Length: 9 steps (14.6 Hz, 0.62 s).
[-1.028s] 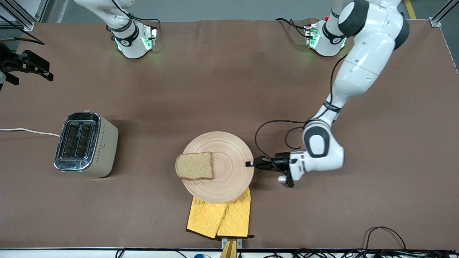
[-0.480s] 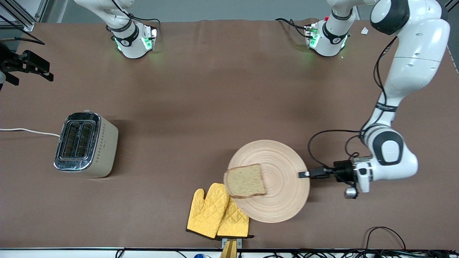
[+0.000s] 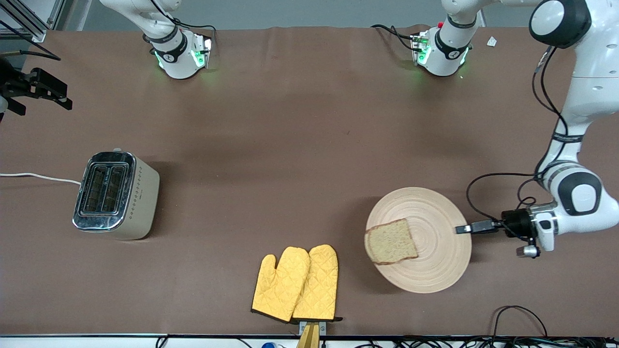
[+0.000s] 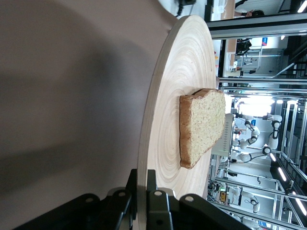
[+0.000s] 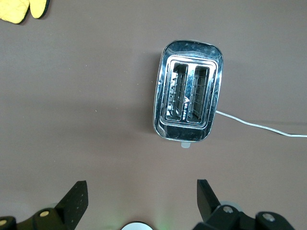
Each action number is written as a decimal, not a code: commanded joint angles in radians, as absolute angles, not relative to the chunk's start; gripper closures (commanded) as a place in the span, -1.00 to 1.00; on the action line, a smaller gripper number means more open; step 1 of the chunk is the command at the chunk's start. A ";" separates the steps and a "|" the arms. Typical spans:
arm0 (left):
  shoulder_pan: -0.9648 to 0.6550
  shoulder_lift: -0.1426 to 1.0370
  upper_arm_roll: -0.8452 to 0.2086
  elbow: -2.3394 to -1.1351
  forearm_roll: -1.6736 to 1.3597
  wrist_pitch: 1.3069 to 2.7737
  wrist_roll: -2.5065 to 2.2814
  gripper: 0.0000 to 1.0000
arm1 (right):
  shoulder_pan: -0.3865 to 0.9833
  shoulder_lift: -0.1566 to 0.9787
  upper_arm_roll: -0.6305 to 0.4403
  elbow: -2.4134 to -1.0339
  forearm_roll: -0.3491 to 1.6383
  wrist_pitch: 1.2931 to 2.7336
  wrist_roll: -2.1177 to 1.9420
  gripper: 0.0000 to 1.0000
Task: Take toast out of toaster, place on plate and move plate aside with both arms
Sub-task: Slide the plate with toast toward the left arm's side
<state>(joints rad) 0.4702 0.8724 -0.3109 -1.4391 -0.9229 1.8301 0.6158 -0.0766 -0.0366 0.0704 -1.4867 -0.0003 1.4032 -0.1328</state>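
Observation:
The round pale wooden plate (image 3: pixel 435 217) hangs just over the table toward the left arm's end and casts a shadow beneath it. My left gripper (image 3: pixel 462 229) is shut on its rim, one finger above the wood and one below, as the left wrist view shows (image 4: pixel 142 179). The brown toast (image 3: pixel 390 241) lies flat on the plate (image 4: pixel 177 81), at the edge away from my left gripper, and it also shows in the left wrist view (image 4: pixel 201 124). My right gripper (image 5: pixel 140 189) waits high over the toaster, open and holding nothing; it shows at the front view's edge (image 3: pixel 65 96).
A silver two-slot toaster (image 3: pixel 116 195) (image 5: pixel 188 98) stands toward the right arm's end, with its white cord (image 3: pixel 38 177) running off the table. Two yellow oven mitts lie near the front edge. Black cables (image 3: pixel 520 319) loop near the front edge.
My left gripper has carried the plate with the toast toward the left arm's end, off the yellow mitts, which are now fully uncovered. The right arm has not moved.

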 commanded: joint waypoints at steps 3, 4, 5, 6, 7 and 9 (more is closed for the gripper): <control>0.552 0.880 -0.301 -1.451 -0.844 1.790 0.627 1.00 | -0.077 -0.051 0.075 -1.499 -0.006 1.410 -0.123 -1.00; 0.563 0.881 -0.301 -1.451 -0.829 1.790 0.627 1.00 | -0.077 -0.051 0.075 -1.500 -0.005 1.410 -0.123 -1.00; 0.568 0.881 -0.298 -1.451 -0.825 1.787 0.629 1.00 | -0.077 -0.051 0.075 -1.500 -0.005 1.410 -0.123 -1.00; 0.578 0.888 -0.296 -1.456 -0.806 1.784 0.637 1.00 | -0.078 -0.051 0.074 -1.500 -0.005 1.411 -0.123 -1.00; 0.583 0.900 -0.296 -1.453 -0.783 1.784 0.646 1.00 | -0.080 -0.051 0.074 -1.500 -0.005 1.410 -0.124 -1.00; 0.597 0.929 -0.298 -1.451 -0.767 1.776 0.692 1.00 | -0.080 -0.049 0.074 -1.500 -0.005 1.411 -0.124 -1.00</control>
<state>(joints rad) 0.5759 0.9126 -0.2872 -1.4523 -0.7725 1.8168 0.6431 -0.0754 -0.0366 0.0707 -1.4867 -0.0003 1.4033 -0.1328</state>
